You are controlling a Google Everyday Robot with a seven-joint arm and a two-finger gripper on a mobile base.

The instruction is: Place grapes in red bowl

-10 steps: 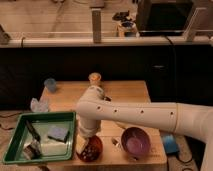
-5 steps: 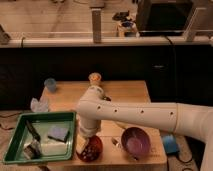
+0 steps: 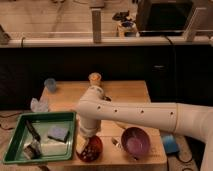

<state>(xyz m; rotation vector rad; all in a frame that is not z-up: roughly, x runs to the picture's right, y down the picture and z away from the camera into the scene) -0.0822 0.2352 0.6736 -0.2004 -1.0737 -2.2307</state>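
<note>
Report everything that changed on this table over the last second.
Nothing visibly changed. The gripper stays open, low over the red bowl, just right of the green tray. The purple bowl sits where it was.

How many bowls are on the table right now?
2. The red bowl sits at the front edge of the table under the gripper; the purple bowl is just right of it. The arm may hide others.

hand (image 3: 84, 143) mostly hidden by arm (image 3: 135, 117), over red bowl (image 3: 99, 151)
</note>
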